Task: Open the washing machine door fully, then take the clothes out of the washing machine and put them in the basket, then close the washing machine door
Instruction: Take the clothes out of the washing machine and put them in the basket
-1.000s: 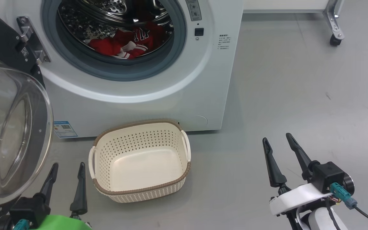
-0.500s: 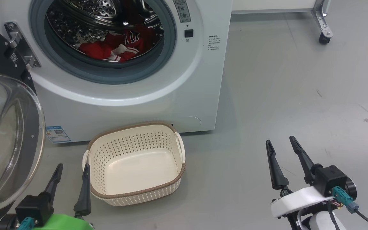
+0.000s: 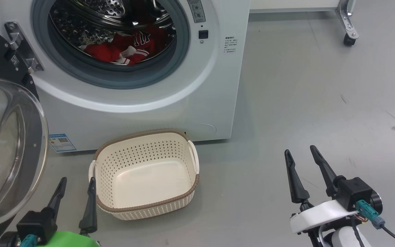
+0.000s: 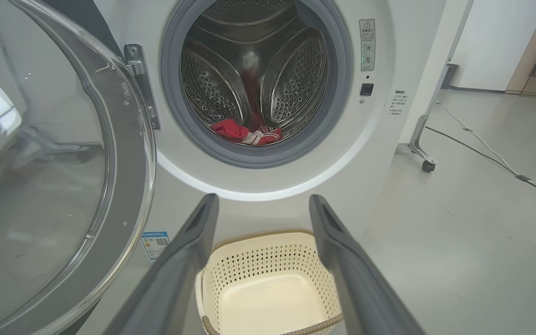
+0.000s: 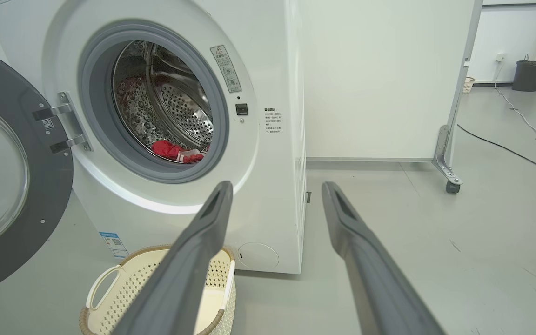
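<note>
Two grippers hold nothing, their dark fingers spread wide: the left gripper (image 3: 77,180) is at the near left, one finger just beside the left handle of the basket (image 3: 149,151), and the right gripper (image 3: 299,150) is well apart over the grey floor (image 3: 303,85) at the near right. The washing machine door (image 3: 9,147) stands swung open to the left. The clothes (image 3: 115,51) lie in the drum of the washing machine (image 3: 142,113), far behind the basket, which sits on the floor against the machine's front.
</note>
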Controlling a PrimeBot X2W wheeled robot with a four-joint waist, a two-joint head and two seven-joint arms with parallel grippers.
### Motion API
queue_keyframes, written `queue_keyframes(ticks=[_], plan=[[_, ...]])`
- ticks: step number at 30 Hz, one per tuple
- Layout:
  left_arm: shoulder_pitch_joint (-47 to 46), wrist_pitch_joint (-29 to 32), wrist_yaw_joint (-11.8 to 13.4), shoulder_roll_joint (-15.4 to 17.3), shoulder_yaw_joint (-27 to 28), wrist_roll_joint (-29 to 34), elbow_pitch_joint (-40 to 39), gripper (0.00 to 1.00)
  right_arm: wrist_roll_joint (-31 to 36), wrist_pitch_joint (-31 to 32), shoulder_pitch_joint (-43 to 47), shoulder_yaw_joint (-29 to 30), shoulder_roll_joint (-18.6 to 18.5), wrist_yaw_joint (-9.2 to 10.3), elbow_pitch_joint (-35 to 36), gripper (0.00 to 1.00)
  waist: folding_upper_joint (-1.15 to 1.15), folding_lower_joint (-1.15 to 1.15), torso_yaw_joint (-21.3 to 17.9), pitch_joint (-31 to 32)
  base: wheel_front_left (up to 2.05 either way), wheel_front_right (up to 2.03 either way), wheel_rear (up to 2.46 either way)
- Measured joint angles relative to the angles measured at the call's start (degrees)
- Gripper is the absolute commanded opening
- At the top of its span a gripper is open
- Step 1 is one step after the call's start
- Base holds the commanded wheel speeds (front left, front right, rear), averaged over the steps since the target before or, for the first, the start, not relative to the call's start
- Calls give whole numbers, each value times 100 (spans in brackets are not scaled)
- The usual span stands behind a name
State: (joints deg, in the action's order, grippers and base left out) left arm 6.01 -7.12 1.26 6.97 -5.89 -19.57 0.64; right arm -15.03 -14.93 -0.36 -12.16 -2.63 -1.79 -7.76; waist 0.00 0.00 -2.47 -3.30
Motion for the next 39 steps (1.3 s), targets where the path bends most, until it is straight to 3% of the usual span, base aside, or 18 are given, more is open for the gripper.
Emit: queue_keyframes(ticks=[15,39], plan=[[18,-8,14,0,-40,53,-141,100,-8,0,3,-13,0,19,27,100,0,0,-22,7,40,-40,0],[28,7,73,-9,-43,48,-214,100,-41,0,33,-30,1,21,35,100,0,0,11,-73,94,-94,0]])
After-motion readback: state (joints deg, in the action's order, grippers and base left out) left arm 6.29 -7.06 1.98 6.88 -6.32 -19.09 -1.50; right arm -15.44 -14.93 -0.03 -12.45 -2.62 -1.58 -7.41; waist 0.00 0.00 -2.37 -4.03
